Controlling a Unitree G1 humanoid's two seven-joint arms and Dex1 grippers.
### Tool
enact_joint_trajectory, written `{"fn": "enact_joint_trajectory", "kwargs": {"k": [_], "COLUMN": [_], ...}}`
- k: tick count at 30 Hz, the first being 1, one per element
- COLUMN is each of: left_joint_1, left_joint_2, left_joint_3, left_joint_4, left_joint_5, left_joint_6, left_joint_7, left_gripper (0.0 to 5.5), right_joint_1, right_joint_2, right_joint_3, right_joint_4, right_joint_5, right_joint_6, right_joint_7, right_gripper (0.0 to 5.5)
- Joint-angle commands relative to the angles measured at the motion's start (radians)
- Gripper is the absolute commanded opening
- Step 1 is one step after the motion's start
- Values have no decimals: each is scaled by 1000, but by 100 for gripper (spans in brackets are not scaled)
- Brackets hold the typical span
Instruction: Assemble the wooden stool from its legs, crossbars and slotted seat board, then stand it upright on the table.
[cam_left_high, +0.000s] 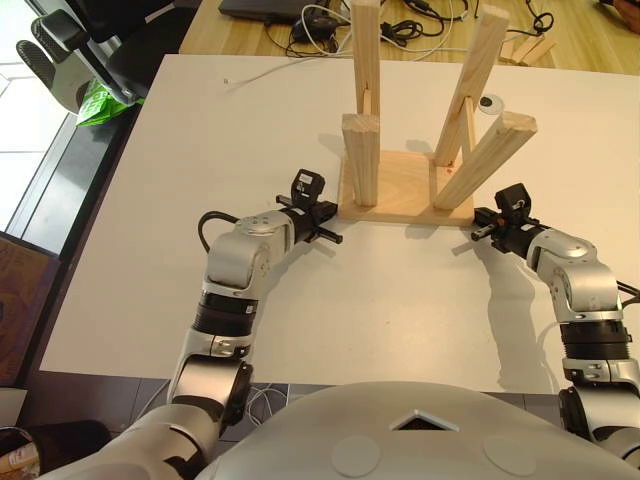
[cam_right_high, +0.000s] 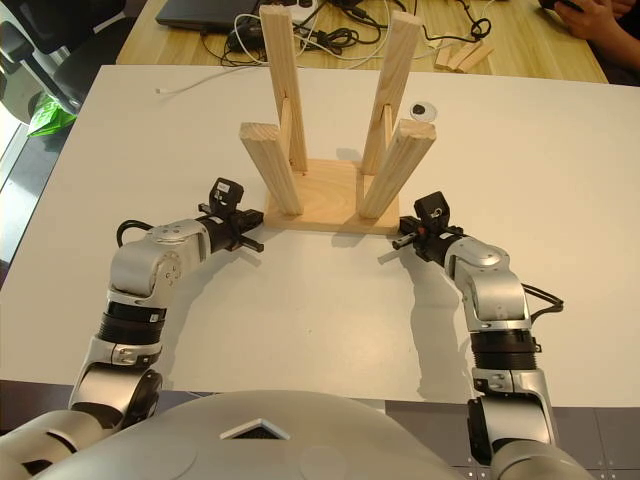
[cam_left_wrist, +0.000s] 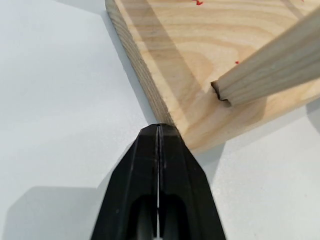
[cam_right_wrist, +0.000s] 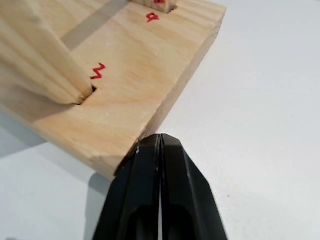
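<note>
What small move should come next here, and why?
Probably open the left pincer and right pincer: both sit shut at the near corners of the pale wooden seat board, which lies flat on the white table with four wooden legs pointing up. Turning it upright needs a grip.

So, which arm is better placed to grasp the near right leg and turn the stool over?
Right, probably. The right gripper, shut, sits at the seat board's near right corner, close to the near right leg; the left gripper is at the opposite near corner. It must open first.
</note>
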Motion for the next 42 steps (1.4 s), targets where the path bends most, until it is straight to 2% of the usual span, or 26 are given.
{"fn": "enact_joint_trajectory", "kwargs": {"k": [1, 4, 9, 13, 22, 31, 42], "left_joint_1": [3, 40, 126, 118, 54, 99, 110], "left_joint_2": [6, -3, 10, 14, -65, -126, -131], "left_joint_3": [37, 82, 94, 69, 57, 18, 60], "left_joint_4": [-15, -59, -135, -102, 58, 31, -113], "left_joint_5": [11, 41, 75, 91, 76, 39, -20], "left_joint_6": [-8, -37, -68, -113, -214, -180, -89], "left_joint_7": [23, 95, 138, 118, 75, 36, 20], "left_gripper": [0, 0, 0, 0, 0, 0, 0], "right_joint_1": [-2, -19, 36, 56, 43, 40, 34], "right_joint_2": [6, 18, 48, 62, 97, 150, 171], "right_joint_3": [4, -22, -33, -26, 0, 10, -31], "right_joint_4": [-15, -31, -117, -129, -101, -153, -319], "right_joint_5": [4, -4, -3, -15, -18, 27, 138], "right_joint_6": [23, 44, 88, 97, 91, 130, 266], "right_joint_7": [-8, -64, -140, -172, -187, -180, -145], "right_gripper": [5, 5, 5, 5, 5, 5, 5]}}
